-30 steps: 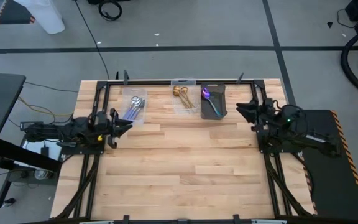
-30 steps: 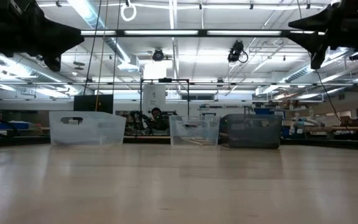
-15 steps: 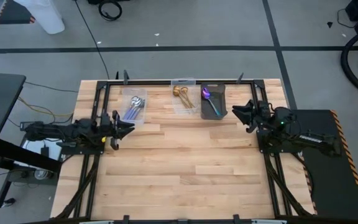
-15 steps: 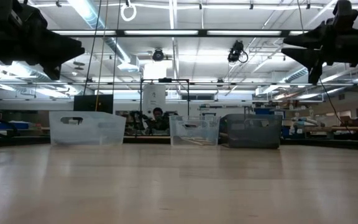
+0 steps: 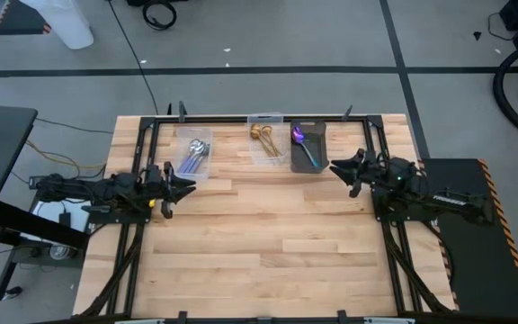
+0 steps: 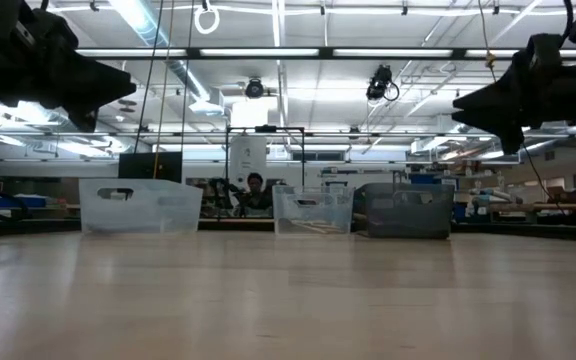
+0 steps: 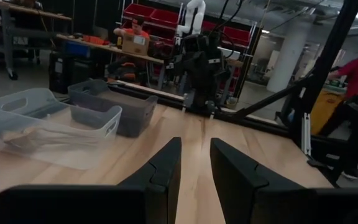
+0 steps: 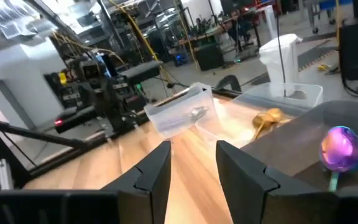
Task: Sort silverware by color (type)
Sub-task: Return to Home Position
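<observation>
- Left gripper (image 5: 187, 187): at the left edge of the table (image 5: 259, 243), left of the frame's centre in the high view. It points right across the wood. Its fingers stand slightly parted with nothing between them.
- Silver spoons (image 5: 197, 153): a small bundle lying slantwise in the left bin (image 5: 207, 133), a clear box at the upper left of the table. The pale shiny bowls point toward the top of the frame and the slim handles run down and to the left.
- Gold spoons (image 5: 263, 135): warm yellow metal, bunched in the upper half of the middle bin (image 5: 265, 117), a clear box at the top centre of the table.
- Purple spoons (image 5: 301, 142): in the dark bin (image 5: 321, 148), just right of the middle bin. An iridescent violet bowl glints near the top of the bin, and a teal handle slants down to the right.
- Right gripper (image 5: 337, 168): right of centre in the high view, just below and to the right of the dark bin, pointing left. Its fingers are a little apart and empty.
</observation>
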